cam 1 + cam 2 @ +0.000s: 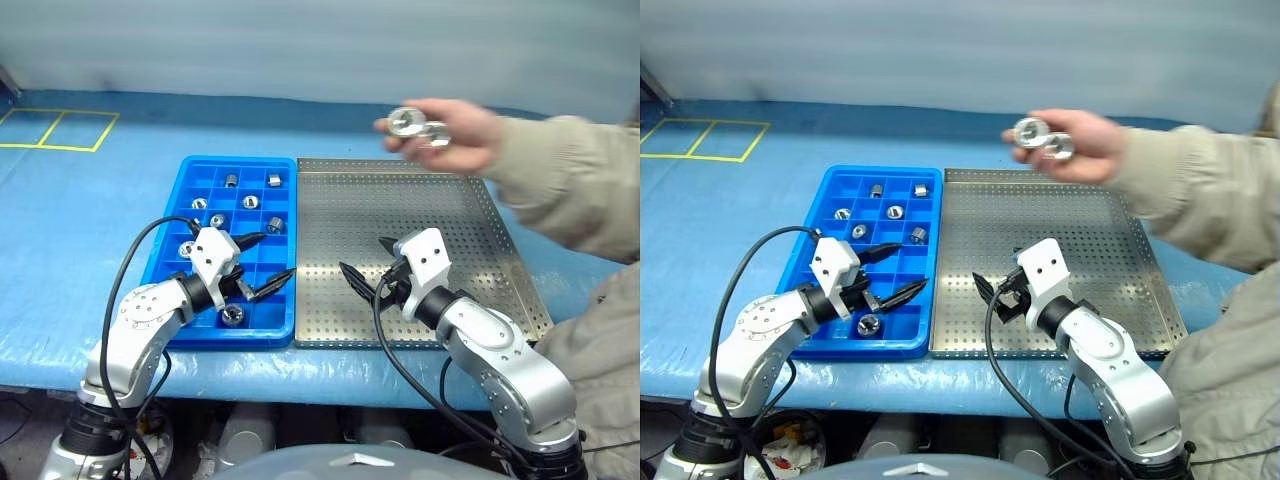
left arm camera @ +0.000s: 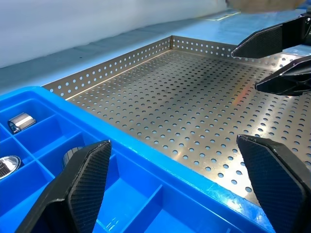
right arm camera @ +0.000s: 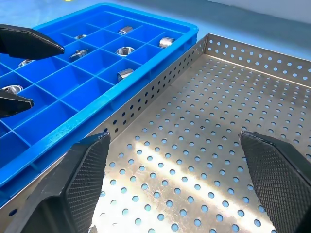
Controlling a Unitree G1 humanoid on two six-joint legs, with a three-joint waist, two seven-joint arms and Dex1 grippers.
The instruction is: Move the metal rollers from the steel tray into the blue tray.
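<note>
Left eye view puts both your grippers low over the trays: the left gripper point(image 1: 258, 266) hangs above the near part of the blue tray point(image 1: 170, 243), the right gripper point(image 1: 366, 266) above the near part of the steel tray point(image 1: 480, 235), and each has its jaws spread wide with nothing between them. The trays sit side by side, rims touching, the blue one on your left with its long side running away from you. Rollers point(image 1: 249, 201) lie one to a compartment in the blue tray, most of them toward the far end and one point(image 1: 232, 315) close to the near edge. Some stand on end with the centre hole facing up, and in the right wrist view a couple point(image 3: 125, 74) lie tipped on their sides. Your left arm covers part of the near compartments, so you can't count what sits under it. A person's hand point(image 1: 455, 135) is above the steel tray's far edge, holding a couple of rollers point(image 1: 408, 124); they are blurred, so their axis can't be read. The person's sleeve point(image 1: 560, 175) runs off the right edge.
</note>
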